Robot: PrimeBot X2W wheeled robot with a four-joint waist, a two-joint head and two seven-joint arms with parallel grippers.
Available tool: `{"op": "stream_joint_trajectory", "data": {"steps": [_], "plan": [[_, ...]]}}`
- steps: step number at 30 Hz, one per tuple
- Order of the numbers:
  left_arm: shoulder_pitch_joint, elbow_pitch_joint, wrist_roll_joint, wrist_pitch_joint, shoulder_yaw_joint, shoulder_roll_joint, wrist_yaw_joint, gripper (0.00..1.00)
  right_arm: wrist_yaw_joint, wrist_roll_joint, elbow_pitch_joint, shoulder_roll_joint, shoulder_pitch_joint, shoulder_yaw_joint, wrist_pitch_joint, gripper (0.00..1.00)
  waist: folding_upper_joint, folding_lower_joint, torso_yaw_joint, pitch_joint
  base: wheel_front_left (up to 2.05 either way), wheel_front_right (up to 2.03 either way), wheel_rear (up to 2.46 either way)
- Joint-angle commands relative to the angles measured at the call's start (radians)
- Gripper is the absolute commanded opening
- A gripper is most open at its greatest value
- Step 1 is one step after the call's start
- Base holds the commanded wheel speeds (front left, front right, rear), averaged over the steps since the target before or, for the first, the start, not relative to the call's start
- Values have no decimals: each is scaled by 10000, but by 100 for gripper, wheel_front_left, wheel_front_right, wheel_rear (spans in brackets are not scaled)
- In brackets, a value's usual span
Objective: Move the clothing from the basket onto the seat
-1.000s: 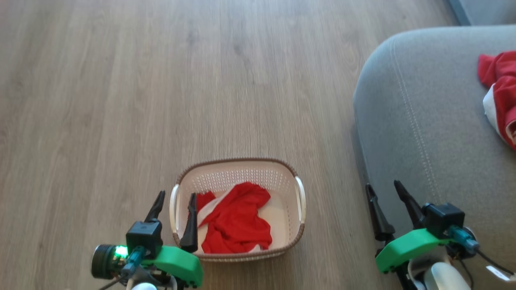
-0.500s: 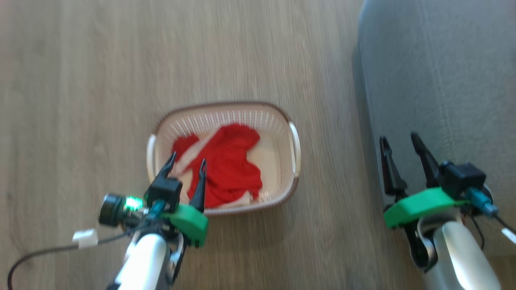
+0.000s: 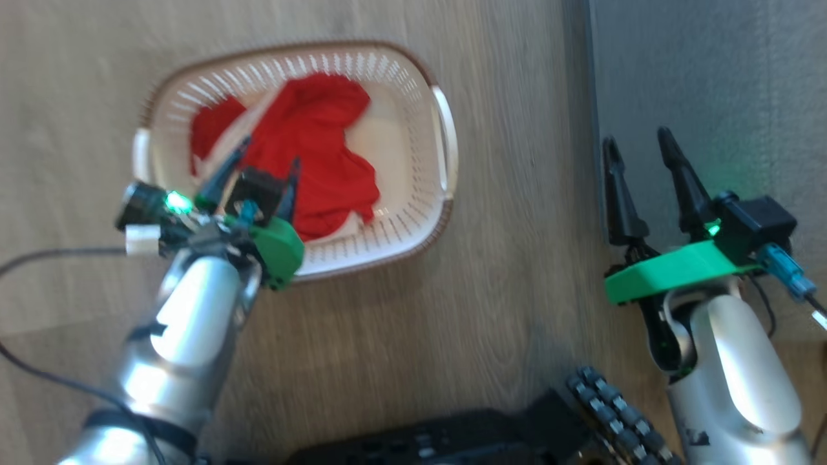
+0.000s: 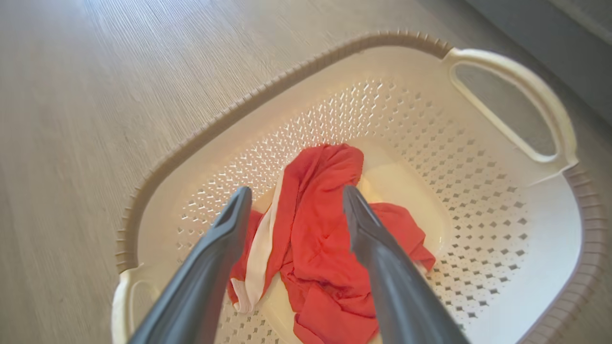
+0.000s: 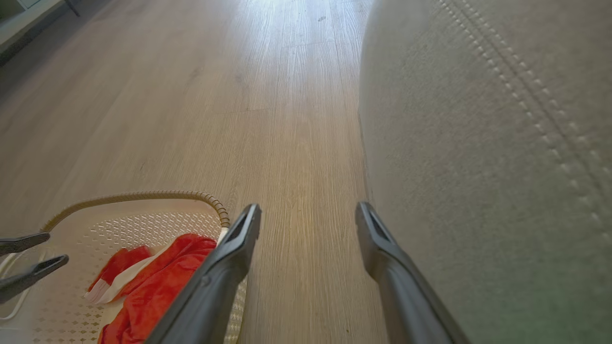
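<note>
The jaws of the left gripper (image 3: 268,152) are spread wide apart, and nothing is pinched between them. They are pointed down into the basket (image 3: 413,219), just over the red clothing (image 3: 316,148). Whether the cloth is touched cannot be told. The clothing is bunched up in the basket, and a white band is seen along one side. The jaws of the right gripper (image 3: 636,137) are spread wide too, with nothing between them, by the edge of the grey seat (image 3: 711,77). The basket is set on the wooden floor (image 3: 504,310), near the seat. A small white tag (image 3: 142,240) is seen by the left wrist, too blurred to be read.
</note>
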Motion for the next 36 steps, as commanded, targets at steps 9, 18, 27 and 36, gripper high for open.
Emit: {"op": "stream_joint_trajectory", "data": {"steps": [9,18,27,36], "plan": [[-2229,2698,602,-51,-507,904,-28,100,-4,1005,-546,99,-19,1057,-91,100,1,-4,-1283,2301,0,0,0],[-4263,5125,1440,531,-1586,893,-867,100,-4,1298,-432,100,159,1568,-92,100,1,-4,-1606,2856,0,0,0],[-4778,5538,2167,2116,-2922,624,-1822,100,-4,1516,-356,100,207,1558,-92,100,1,-4,-1675,3002,0,0,0],[-4681,5583,1488,3255,-3866,355,-1895,100,-4,1741,-401,100,301,1526,-92,100,1,-4,-1685,3064,0,0,0]]}}
